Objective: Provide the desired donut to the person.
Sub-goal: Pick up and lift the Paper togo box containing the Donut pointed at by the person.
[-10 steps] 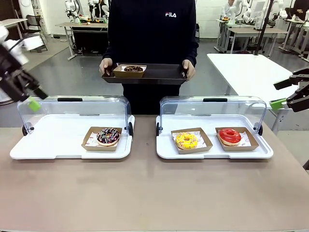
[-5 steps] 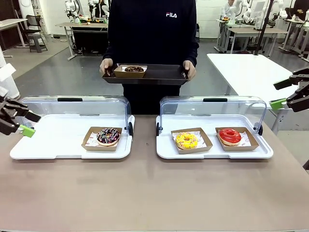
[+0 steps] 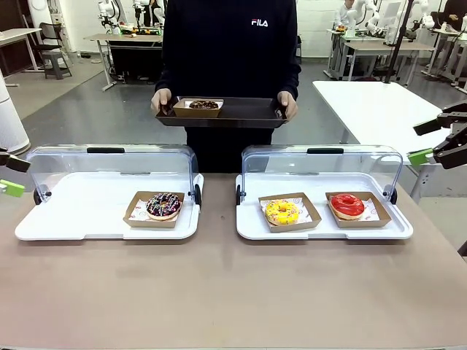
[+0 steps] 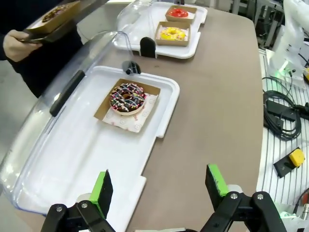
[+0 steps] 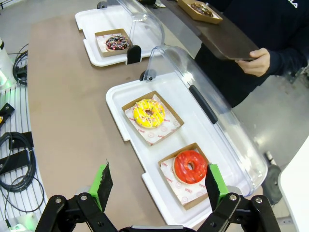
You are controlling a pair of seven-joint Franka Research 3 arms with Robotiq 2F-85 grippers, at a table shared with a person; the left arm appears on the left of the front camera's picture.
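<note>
The person [image 3: 230,44] in a dark FILA sweatshirt stands at the far side holding a dark tray [image 3: 241,113] with a chocolate donut [image 3: 203,105] in a cardboard box on it. A chocolate sprinkled donut [image 3: 163,205] [image 4: 127,97] lies in the left white case [image 3: 80,211]. A yellow donut [image 3: 282,211] [image 5: 148,113] and a red donut [image 3: 347,205] [image 5: 189,166] lie in the right case [image 3: 321,227]. My left gripper [image 3: 9,175] [image 4: 159,186] is open at the far left edge, empty. My right gripper [image 3: 438,142] [image 5: 157,186] hangs open at the far right, empty.
Both cases have their clear lids [image 3: 109,164] [image 3: 321,166] raised at the back. The brown table [image 3: 233,292] stretches bare in front of the cases. Cables and a yellow button box [image 4: 292,159] lie beside the table. A white table [image 3: 372,102] stands behind on the right.
My left gripper has dropped from above the left case and drawn back to the picture's left edge. The right arm and the person have stayed still.
</note>
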